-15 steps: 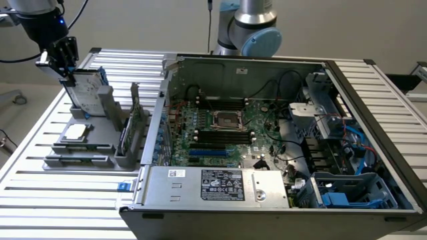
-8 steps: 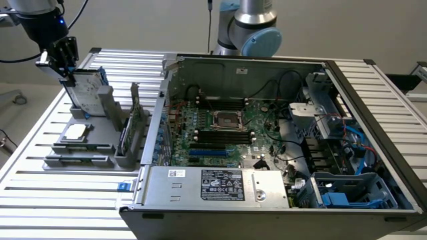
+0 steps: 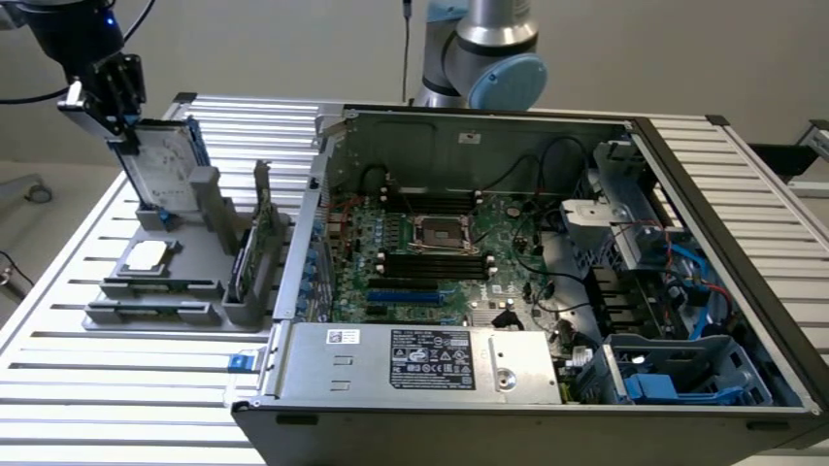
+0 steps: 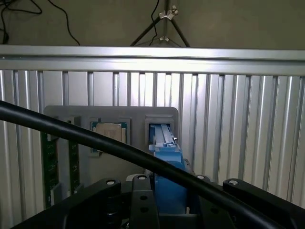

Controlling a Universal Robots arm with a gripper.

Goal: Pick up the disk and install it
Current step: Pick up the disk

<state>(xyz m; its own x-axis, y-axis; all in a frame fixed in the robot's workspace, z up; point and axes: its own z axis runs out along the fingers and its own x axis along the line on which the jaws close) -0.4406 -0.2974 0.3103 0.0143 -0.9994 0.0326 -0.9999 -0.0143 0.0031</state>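
My claw (image 3: 119, 115), half closed, pinches the top edge of the upright disk (image 3: 169, 165), whose foot sits at the grey rack (image 3: 155, 313), ten o'clock from the open computer case (image 3: 725, 194); I judge it stiff, dense and shock-sensitive, best gripped by its blue-framed edges.

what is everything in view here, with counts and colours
disk: one, silver in a blue frame, on end at the holder
holder: one, grey, on the table, exterior view's left
chip: one, silver, flat in the holder
boards: three, green, on edge in the holder
case: one, dark grey, open on the table
main board: one, green, inside the case
metal box: one, grey with a sticker, case's near edge
cage: one, blue, case's near corner, exterior view's right
table: one, silver slats, under everything
arm: one, grey with blue cap, behind the case
gripper: one, black, shut on the disk's top edge
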